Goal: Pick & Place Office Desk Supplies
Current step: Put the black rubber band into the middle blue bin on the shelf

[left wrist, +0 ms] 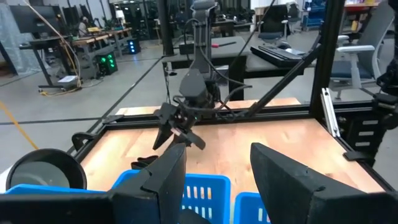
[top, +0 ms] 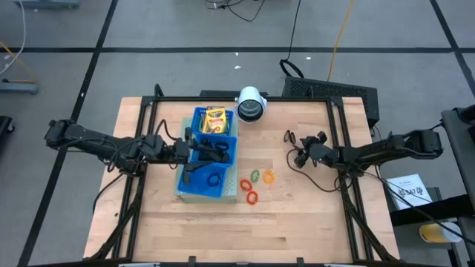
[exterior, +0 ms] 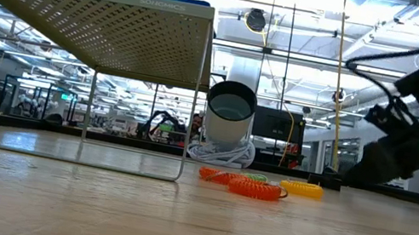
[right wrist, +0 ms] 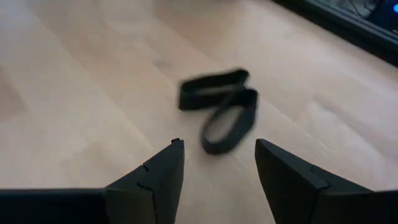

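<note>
While right gripper (right wrist: 214, 165) jaws gape empty | black clips (right wrist: 219, 109): two flat loops, touching.

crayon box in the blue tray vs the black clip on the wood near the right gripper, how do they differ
The small yellow-and-green crayon box is bright and blocky; the small black clip is dark, thin and made of loops. The crayon box already lies inside the blue three-compartment plastic tray, in its compartment nearest the white round cylinder; the clip lies on the bare wooden table, just ahead of the open right gripper. Neither is gripped.
</note>
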Controlling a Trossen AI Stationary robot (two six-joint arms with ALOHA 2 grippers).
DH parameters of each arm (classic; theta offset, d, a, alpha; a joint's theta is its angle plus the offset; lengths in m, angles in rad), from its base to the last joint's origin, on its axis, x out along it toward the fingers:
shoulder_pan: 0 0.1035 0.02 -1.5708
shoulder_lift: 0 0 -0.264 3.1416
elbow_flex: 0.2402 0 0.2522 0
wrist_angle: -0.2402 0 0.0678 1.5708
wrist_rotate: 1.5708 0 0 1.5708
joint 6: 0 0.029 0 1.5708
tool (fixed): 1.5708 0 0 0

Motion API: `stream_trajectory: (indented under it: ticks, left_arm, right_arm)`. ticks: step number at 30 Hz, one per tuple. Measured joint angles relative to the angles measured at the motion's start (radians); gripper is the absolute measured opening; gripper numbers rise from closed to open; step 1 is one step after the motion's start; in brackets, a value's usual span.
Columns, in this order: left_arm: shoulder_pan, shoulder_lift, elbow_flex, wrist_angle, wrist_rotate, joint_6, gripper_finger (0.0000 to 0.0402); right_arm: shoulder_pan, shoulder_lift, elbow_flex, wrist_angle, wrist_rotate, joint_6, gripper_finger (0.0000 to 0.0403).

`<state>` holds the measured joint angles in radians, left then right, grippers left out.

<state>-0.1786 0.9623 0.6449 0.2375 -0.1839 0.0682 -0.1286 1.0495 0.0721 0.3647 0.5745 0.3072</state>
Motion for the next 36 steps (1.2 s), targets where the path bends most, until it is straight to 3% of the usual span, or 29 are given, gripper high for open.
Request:
stream_trajectory:
  ticks: [5, 12, 22, 26, 34, 36]
  left_arm:
    - [0.004, 0.000, 0.000, 0.000, 0.000, -0.001, 0.0187]
    - [0.004, 0.000, 0.000, -0.009, 0.001, -0.002, 0.0186]
    - [0.004, 0.000, 0.000, -0.009, 0.001, -0.002, 0.0186]
    - [0.004, 0.000, 0.000, -0.009, 0.001, -0.002, 0.0186]
    - [0.004, 0.000, 0.000, -0.008, 0.001, -0.007, 0.0187]
    - [0.004, 0.000, 0.000, -0.008, 0.001, -0.007, 0.0186]
  right_arm:
    - [-0.049, 0.088, 0.017, 0.037, -0.006, -0.004, 0.0186]
    - [-0.095, 0.180, 0.019, 0.158, -0.125, -0.007, 0.0183]
    - [-0.130, 0.270, 0.021, 0.262, -0.135, -0.005, 0.0178]
    - [-0.148, 0.301, 0.022, 0.265, -0.134, -0.004, 0.0144]
    - [-0.149, 0.310, 0.023, 0.287, -0.137, -0.040, 0.0022]
    - [-0.149, 0.310, 0.022, 0.317, -0.134, -0.063, 0.0008]
